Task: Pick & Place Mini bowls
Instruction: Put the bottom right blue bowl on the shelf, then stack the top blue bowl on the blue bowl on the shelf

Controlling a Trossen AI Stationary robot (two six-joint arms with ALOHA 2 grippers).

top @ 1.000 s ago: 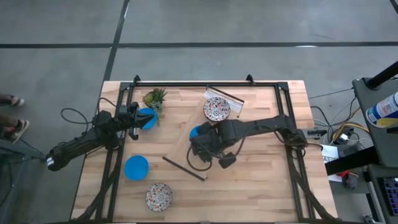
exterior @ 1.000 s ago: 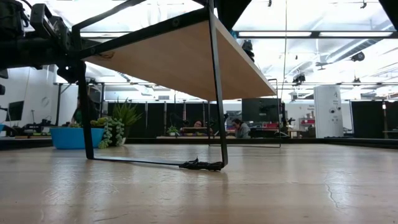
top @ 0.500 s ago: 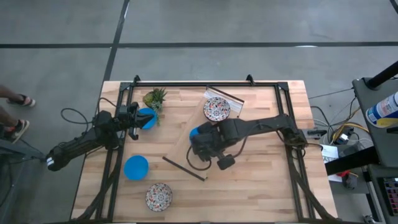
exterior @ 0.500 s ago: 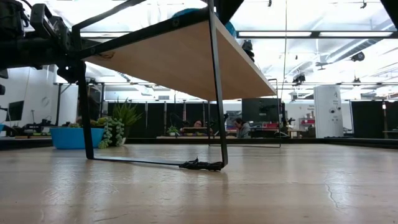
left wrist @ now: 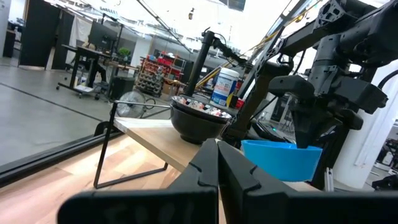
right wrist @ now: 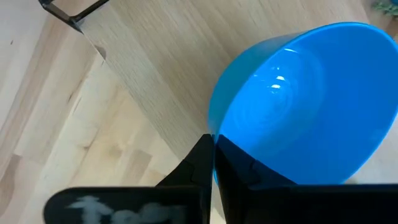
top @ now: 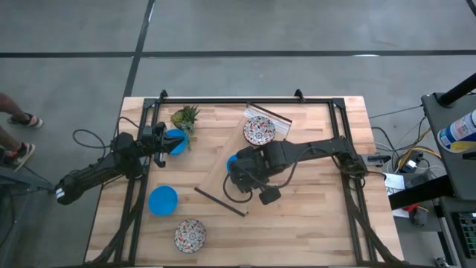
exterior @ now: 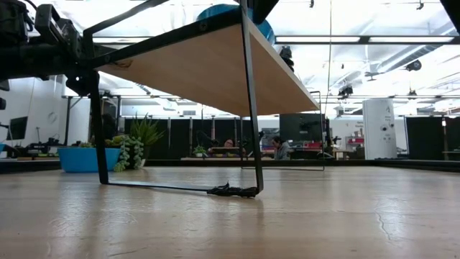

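Blue mini bowl (right wrist: 305,106) rim pinched in right jaws, above wooden board (right wrist: 155,74)

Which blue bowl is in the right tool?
The blue bowl on the raised wooden board, at mid-table; the right tool pinches its rim. The other two sit on the tabletop, left side.

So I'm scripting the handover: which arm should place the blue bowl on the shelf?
Right. Its tool is already shut on the blue bowl above the wooden shelf; the left arm waits at the table's left edge.
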